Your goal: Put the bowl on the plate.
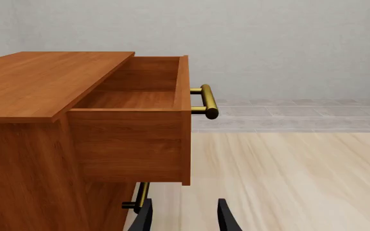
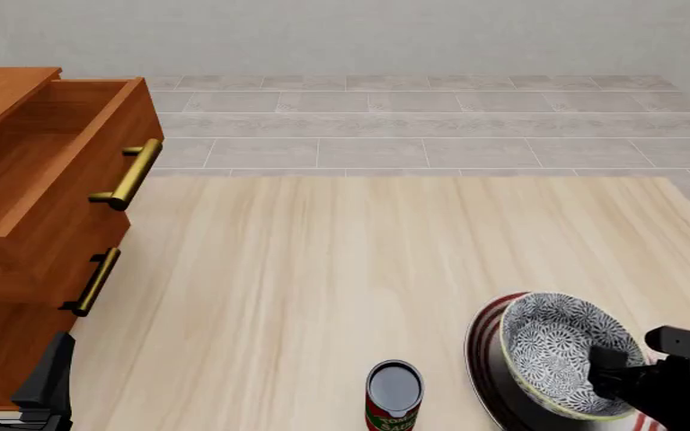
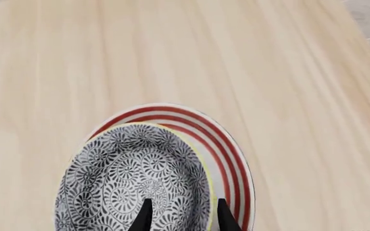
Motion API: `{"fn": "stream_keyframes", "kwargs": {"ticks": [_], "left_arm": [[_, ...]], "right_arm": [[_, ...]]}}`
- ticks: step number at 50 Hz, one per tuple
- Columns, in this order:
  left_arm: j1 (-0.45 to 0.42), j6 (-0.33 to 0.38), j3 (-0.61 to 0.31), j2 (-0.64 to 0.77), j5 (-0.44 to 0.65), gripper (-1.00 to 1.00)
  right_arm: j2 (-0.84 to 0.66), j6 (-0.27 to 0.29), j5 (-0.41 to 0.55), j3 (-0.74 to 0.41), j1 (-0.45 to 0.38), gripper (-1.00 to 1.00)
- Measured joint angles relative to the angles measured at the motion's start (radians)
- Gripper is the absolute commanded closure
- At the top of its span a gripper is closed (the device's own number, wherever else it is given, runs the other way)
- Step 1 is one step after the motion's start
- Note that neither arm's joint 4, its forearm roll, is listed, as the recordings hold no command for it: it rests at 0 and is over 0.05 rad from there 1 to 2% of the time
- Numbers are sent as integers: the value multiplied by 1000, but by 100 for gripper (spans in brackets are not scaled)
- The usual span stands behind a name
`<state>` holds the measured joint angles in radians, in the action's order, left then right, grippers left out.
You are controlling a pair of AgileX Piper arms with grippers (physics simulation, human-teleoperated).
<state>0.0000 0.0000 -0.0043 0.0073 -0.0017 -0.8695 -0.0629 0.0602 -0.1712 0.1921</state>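
Observation:
The bowl [image 3: 133, 178], blue-grey floral inside with a cream rim, lies over the white red-ringed plate [image 3: 227, 149], off-centre toward one side. In the front view the bowl [image 2: 555, 346] and the plate [image 2: 485, 346] are at the table's near right. My right gripper [image 3: 185, 219] is open and straddles the bowl's rim: one finger [image 3: 145, 216] is inside the bowl and the other is outside it, over the plate. The right gripper [image 2: 605, 373] reaches in from the right edge. My left gripper [image 2: 12, 364] is open and holds nothing, low at the near left beside the cabinet.
A wooden cabinet [image 2: 33, 233] stands at the left with its top drawer [image 1: 133, 96] pulled out, and brass handles [image 2: 129, 175] stick out toward the table. A small dark-topped can [image 2: 393, 395] stands near the front edge, just left of the plate.

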Motion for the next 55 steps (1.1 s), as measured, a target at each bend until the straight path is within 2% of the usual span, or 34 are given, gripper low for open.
{"fn": "stream_keyframes", "kwargs": {"ticks": [17, 55], "left_arm": [[0, 0, 0, 0, 0, -100], [0, 0, 0, 0, 0, -100]], "right_arm": [[69, 29, 87, -50, 20, -100], [231, 100, 333, -276, 15, -100]]}}
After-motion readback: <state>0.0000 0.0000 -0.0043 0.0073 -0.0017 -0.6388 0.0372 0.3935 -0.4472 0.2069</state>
